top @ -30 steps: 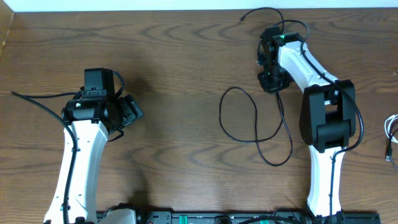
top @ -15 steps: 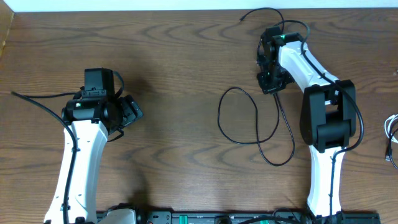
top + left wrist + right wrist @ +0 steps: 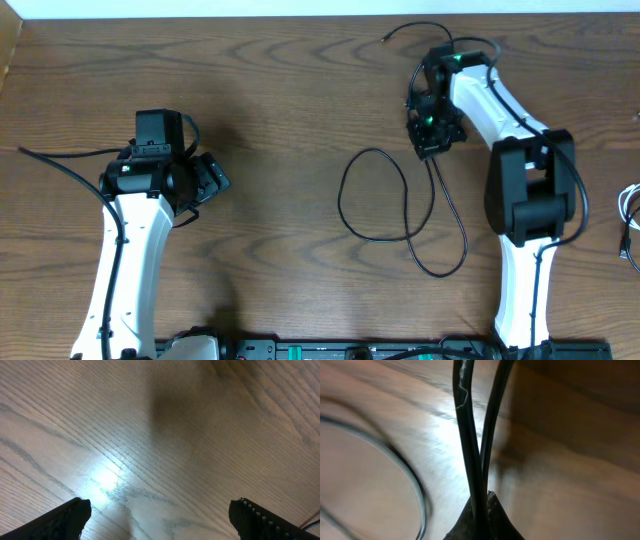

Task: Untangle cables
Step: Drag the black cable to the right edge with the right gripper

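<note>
While the right pincer (image 3: 430, 145) is clamped on the black cable (image 3: 468, 440) at the far right, its loops trail nearward and left across the tabletop (image 3: 280, 100); the left pincer (image 3: 210, 178) gapes empty, well apart.

A thin black cable (image 3: 341, 197) lies looped right of centre, a white cable (image 3: 627, 205) at the right edge.
</note>
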Controlling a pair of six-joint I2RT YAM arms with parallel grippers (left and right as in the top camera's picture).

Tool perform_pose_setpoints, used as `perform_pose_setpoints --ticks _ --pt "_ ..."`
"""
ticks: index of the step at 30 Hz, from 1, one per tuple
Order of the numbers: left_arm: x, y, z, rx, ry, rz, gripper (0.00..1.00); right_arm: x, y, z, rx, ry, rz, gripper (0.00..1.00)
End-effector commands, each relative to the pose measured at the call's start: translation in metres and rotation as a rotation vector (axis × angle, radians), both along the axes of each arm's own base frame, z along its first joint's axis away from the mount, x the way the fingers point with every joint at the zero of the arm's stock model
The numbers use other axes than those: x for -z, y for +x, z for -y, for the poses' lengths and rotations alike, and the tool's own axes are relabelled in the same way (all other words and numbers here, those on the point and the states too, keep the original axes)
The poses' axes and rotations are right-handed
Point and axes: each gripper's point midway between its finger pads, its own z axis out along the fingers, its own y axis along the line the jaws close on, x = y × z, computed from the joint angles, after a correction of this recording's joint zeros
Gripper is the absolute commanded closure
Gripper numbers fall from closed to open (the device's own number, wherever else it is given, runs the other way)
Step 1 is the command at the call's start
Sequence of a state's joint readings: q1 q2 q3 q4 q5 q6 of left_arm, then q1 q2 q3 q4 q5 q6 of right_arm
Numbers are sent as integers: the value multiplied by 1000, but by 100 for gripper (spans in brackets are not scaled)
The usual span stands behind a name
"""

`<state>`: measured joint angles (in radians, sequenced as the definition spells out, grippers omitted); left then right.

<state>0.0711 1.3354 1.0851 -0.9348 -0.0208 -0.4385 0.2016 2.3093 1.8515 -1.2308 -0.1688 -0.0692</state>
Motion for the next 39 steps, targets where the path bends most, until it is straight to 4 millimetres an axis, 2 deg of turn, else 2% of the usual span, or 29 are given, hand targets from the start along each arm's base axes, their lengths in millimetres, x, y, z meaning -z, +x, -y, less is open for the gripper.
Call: perform_pose_setpoints --ticks 1,6,9,15,18,23,26,30,39 --pt "-3 4 0 -1 -6 7 7 -90 24 -6 54 116 214 99" --pt "-3 4 0 -1 -6 8 6 -162 35 16 105 103 427 99" --pt "-3 4 0 -1 -6 8 7 -206 38 39 165 32 573 99" --pt "-3 4 0 -1 -6 8 6 -278 37 88 281 -121 818 99" --pt "-3 4 0 -1 -6 8 6 -313 33 119 353 -227 937 99" --pt "-3 4 0 -1 -6 8 6 -372 24 181 505 -437 1134 99" --pt "-3 4 0 -1 -6 7 6 -400 18 217 583 -537 1220 99" --pt "-3 4 0 -1 -6 7 7 -421 10 260 640 -657 1271 99" --pt "-2 4 0 -1 -6 7 7 -425 -18 338 845 -778 1260 99"
